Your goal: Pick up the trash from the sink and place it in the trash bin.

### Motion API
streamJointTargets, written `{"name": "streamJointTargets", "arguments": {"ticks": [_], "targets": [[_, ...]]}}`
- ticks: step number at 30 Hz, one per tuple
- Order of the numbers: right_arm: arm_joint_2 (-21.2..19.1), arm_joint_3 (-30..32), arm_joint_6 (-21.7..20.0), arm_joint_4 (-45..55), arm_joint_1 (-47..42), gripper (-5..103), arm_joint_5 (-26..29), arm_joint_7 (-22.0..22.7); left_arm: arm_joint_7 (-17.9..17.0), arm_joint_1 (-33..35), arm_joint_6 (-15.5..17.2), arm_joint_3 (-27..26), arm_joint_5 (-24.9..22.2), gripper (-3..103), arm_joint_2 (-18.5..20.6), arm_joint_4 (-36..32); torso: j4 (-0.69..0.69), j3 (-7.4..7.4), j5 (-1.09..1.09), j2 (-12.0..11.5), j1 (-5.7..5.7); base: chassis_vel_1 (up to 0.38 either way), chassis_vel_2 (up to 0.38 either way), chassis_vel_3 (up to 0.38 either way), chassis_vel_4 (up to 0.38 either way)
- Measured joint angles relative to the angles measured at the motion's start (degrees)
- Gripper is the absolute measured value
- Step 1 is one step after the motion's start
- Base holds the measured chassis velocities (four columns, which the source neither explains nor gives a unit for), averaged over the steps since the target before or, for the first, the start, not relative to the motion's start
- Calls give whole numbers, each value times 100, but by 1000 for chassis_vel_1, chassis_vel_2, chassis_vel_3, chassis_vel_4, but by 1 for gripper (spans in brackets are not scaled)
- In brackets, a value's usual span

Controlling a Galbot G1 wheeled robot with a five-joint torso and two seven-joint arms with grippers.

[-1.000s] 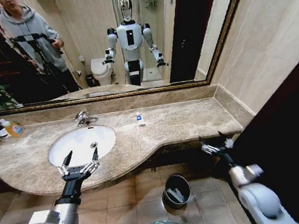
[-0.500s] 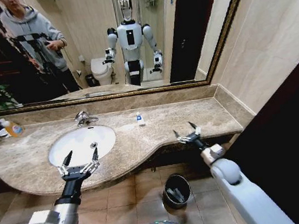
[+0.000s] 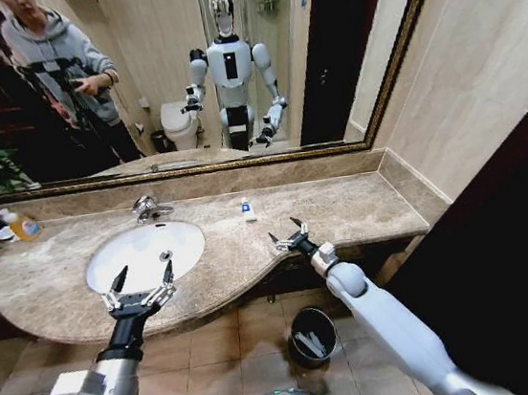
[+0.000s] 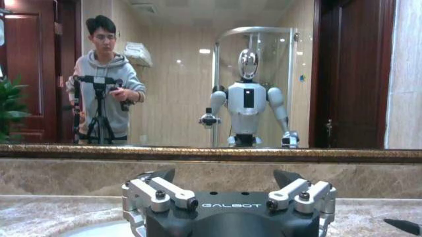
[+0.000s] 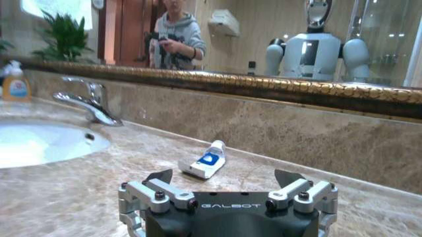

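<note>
One piece of trash is left on the counter as far as these views show: the tiny white-blue tube (image 3: 247,209), lying flat on the marble countertop (image 3: 343,209) near the back wall, to the right of the chrome faucet (image 3: 147,209) and outside the basin. The sink (image 3: 146,252) itself looks bare and white; nothing is visible in the bowl, though the left arm hides part of its near edge.

The trash bin (image 3: 312,335) stands on the tiled floor below the counter's front edge, and pale items lie inside it. They appear to be the earlier pieces of litter, but the view is too small to name them. So most of the job seems done, with the tube the remaining piece to carry over.

The right gripper (image 3: 288,239) is out over the counter, just short of the tube, with its jaws spread wide and nothing between them. In the right wrist view the tube (image 5: 204,162) lies straight ahead of the spread fingers (image 5: 153,190), not touching them.

The left gripper (image 3: 139,287) hangs over the near rim of the sink, jaws likewise wide and empty, apparently idle. An orange-liquid bottle (image 3: 20,225) stands at the far left of the counter and is not part of the litter.
</note>
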Motion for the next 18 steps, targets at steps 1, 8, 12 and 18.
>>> {"name": "streamJointTargets", "arguments": {"ticks": [1, 8, 12, 18], "targets": [[34, -74, -1, -139, 138, 100, -12, 22, -1, 0, 0, -1, 0, 100, 0, 0, 0, 0, 0, 0, 0, 0, 0, 0, 0], [230, -414, -6, -750, 709, 100, 43, 64, -1, 0, 0, 0, 0, 100, 0, 0, 0, 0, 0, 0, 0, 0, 0, 0, 0], [308, -511, -4, -870, 829, 100, 78, 57, 0, 0, 0, 0, 0, 100, 0, 0, 0, 0, 0, 0, 0, 0, 0, 0, 0], [467, -652, 37, -1102, 1032, 100, 80, 37, 0, 0, 0, 0, 0, 100, 0, 0, 0, 0, 0, 0, -1, 0, 0, 0, 0]]}}
